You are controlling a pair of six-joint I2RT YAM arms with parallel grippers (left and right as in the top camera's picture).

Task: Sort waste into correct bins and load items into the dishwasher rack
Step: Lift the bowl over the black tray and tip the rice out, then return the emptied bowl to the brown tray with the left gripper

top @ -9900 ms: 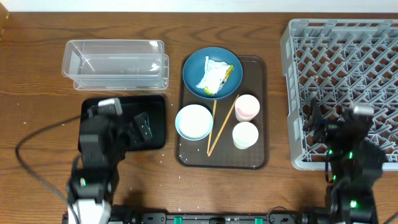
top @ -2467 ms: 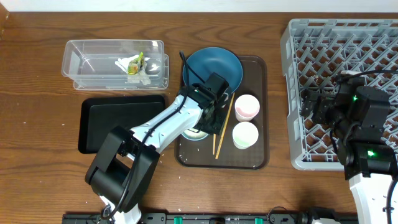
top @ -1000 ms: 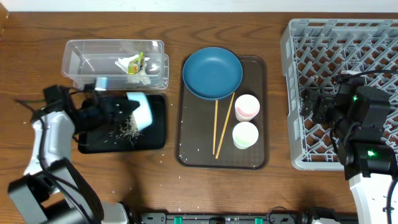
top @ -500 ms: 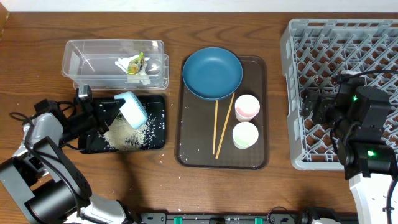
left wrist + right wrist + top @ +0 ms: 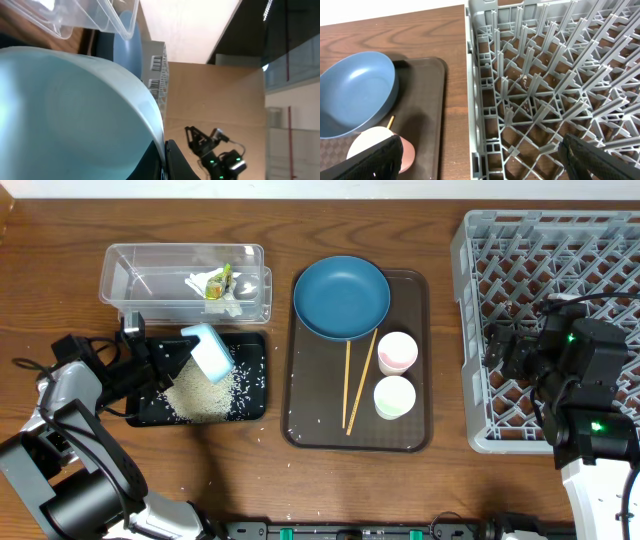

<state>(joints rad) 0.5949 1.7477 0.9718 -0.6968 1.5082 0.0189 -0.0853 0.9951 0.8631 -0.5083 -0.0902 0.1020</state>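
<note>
1. The left gripper (image 5: 178,358) is clamped on the rim of the pale blue-white bowl (image 5: 210,352) at the left-centre of the overhead view. The bowl is tipped steeply, with its mouth angled down over the black tray (image 5: 252,355).
2. In the left wrist view the bowl (image 5: 75,110) fills most of the frame, and one dark finger (image 5: 167,160) presses at its rim near the lower centre.
3. A heap of white rice grains (image 5: 203,394) lies on the black tray just below the bowl. A few stray grains sit on the wood beside the tray's lower right corner.
4. The clear tub (image 5: 130,280) stands at the upper left, just above the black tray. The crumpled wrapper (image 5: 215,283) lies inside it, toward its right half.
5. The brown serving tray (image 5: 415,435) fills the centre. The dark blue plate (image 5: 341,297) rests on its upper end and overlaps the upper-left rim.
6. Two white cups (image 5: 396,353) stand one below the other on the tray's right side. The two chopsticks (image 5: 348,385) lie just to their left, converging toward the lower end.
7. The grey rack (image 5: 550,270) takes up the right edge. The right gripper (image 5: 480,150) hangs over the rack's lower-left part, fingers spread wide and holding nothing.
</note>
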